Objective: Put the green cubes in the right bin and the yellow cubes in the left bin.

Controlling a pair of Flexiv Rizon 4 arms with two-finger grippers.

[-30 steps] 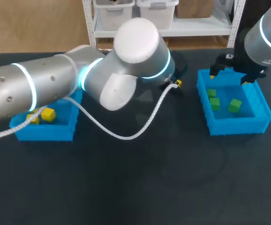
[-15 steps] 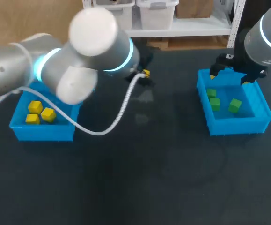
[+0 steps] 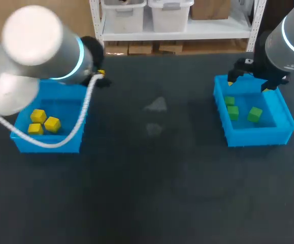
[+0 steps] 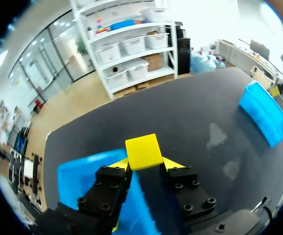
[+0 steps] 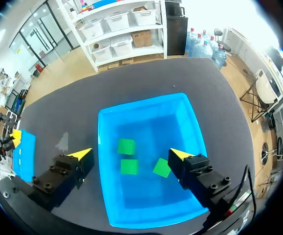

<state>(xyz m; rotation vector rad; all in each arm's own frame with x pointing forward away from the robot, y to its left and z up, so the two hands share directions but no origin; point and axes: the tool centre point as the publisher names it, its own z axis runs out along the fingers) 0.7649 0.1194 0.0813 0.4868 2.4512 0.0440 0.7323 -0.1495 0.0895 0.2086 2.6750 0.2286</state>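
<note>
Left gripper first: its yellow tips are pinching a yellow cube from both sides. The cube's flat top face is turned up, its edges are crisp and its colour is plain and matte. Below the fingers is the left bin, bright blue. In the head view this gripper hangs at the far right corner of that bin. On the bin floor three more yellow cubes huddle close together.

Over to the right gripper: its fingers are spread wide with nothing gripped, and it hovers above the right bin. Three green cubes lie on the floor there, two close together and the third just beside them. The head view shows the same layout, with the gripper over the far end of the right bin and the green cubes inside.

Both bins are open-topped, thin-walled rectangles that look like plastic, and they sit well apart. Between them the table is a dark, matte sheet with two pale smudges near the middle.
</note>
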